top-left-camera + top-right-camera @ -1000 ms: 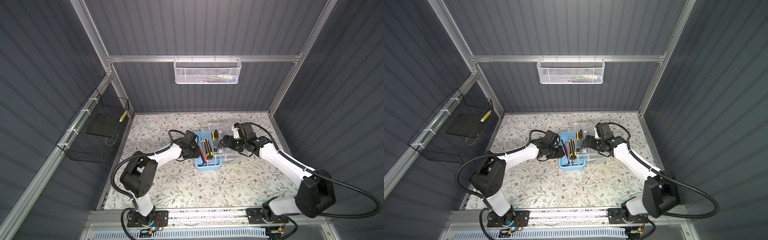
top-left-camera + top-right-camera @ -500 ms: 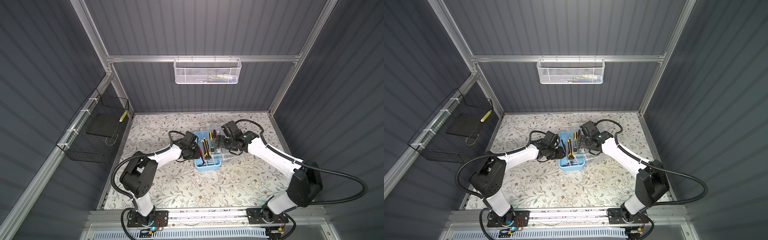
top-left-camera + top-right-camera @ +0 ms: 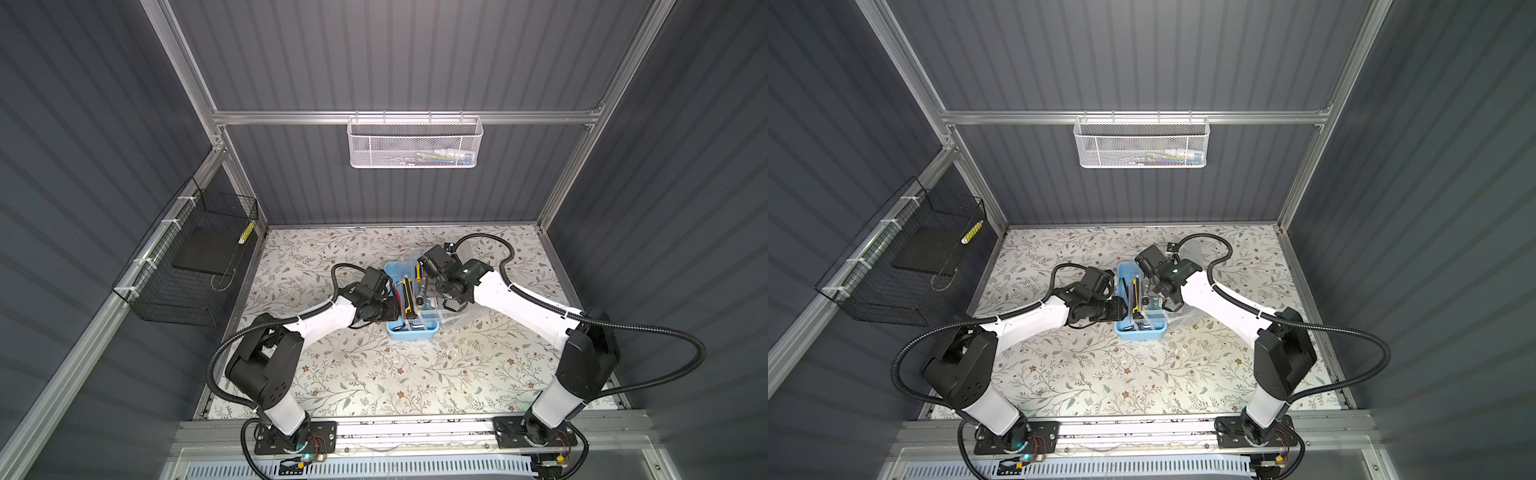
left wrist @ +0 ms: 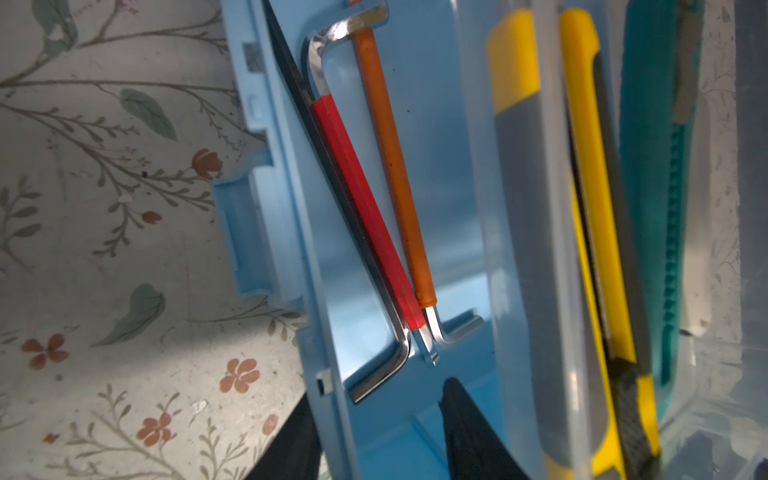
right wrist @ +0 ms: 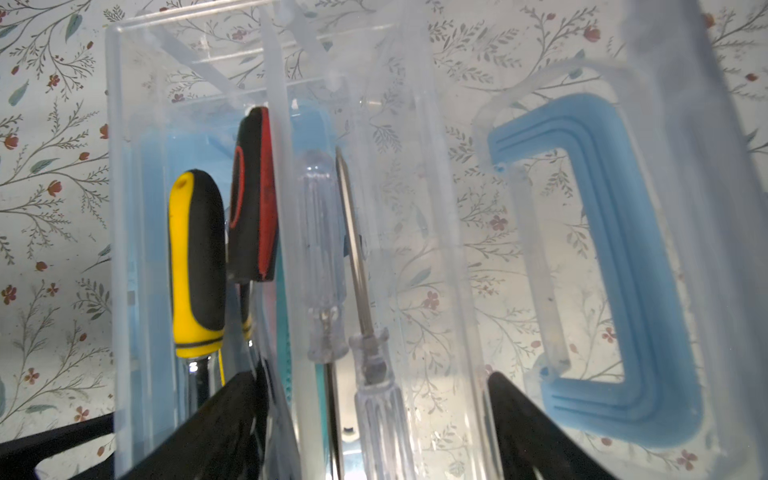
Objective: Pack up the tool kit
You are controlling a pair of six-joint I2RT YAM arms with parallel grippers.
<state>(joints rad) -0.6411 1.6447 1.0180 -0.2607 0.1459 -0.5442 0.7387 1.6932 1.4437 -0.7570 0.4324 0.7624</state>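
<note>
The light blue tool kit box (image 3: 409, 332) (image 3: 1140, 332) sits mid-table, lid swung open to its right. My left gripper (image 3: 394, 309) (image 4: 378, 390) is open astride the box's left wall (image 4: 282, 208), one finger outside and one inside. Beside it lie a red hex key (image 4: 357, 199), an orange one (image 4: 395, 166) and yellow-grey utility knives (image 4: 528, 208). My right gripper (image 3: 432, 293) (image 5: 374, 376) hangs open over a clear tray (image 5: 112, 166), its fingers flanking the compartment with a clear screwdriver (image 5: 322, 257). A yellow-black screwdriver (image 5: 195, 257) and the lid's blue handle (image 5: 619, 270) also show.
A white mesh basket (image 3: 413, 143) hangs on the back wall. A black wire basket (image 3: 187, 266) hangs on the left wall. The box stands on a floral cloth (image 3: 374, 374), with both arms' cables looping near it.
My right gripper has turned while staying above the clear tray. The left gripper's jaws have spread wider at the box wall.
</note>
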